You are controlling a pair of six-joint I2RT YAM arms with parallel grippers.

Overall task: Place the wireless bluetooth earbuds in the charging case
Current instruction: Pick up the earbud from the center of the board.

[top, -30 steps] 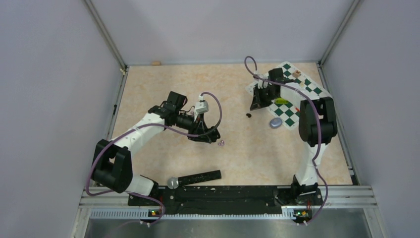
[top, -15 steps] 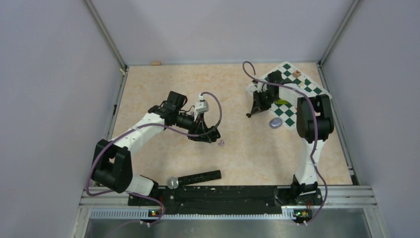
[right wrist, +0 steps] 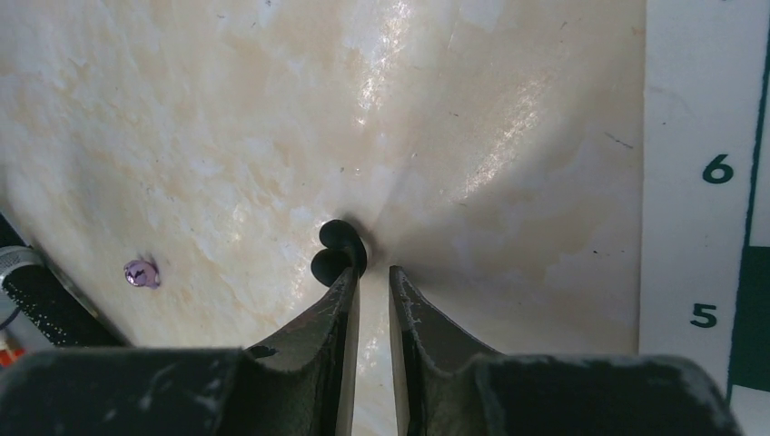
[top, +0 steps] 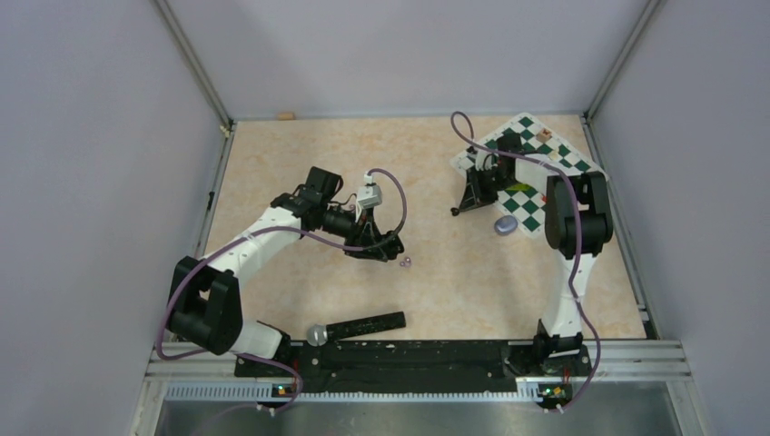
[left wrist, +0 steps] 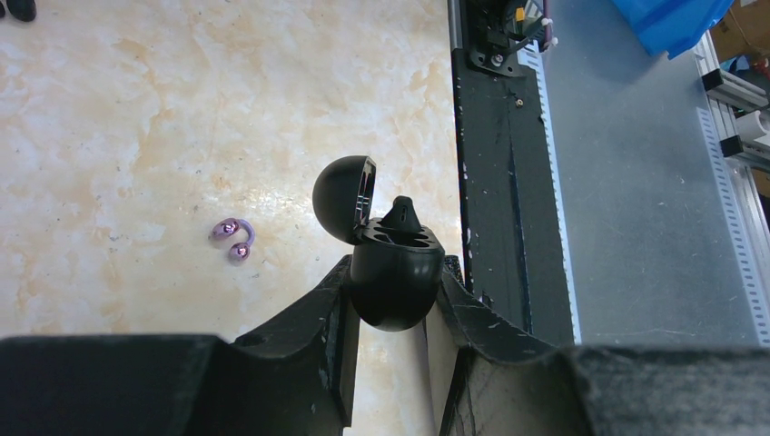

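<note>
My left gripper (left wrist: 397,272) is shut on the black oval charging case (left wrist: 392,295), held well above the table. Its lid (left wrist: 343,195) stands open, and a black earbud (left wrist: 399,214) sticks up from the case. A lilac earbud (left wrist: 231,241) lies on the table to its left, also seen as the lilac earbud (top: 405,262). My right gripper (right wrist: 370,271) points down at the table, open by a narrow gap with only table showing between the fingers. A second black earbud (right wrist: 338,252) rests at the tip of its left finger, outside the gap.
A green-and-white chessboard (top: 536,173) with small coloured blocks lies at the back right. A grey-lilac oval case (top: 505,225) sits at its near edge. A black bar with a silver end (top: 359,327) lies near the arm bases.
My right gripper has come down and forward from the chessboard's edge to the black earbud on the table, and its jaws have parted slightly. The left arm has not moved.
</note>
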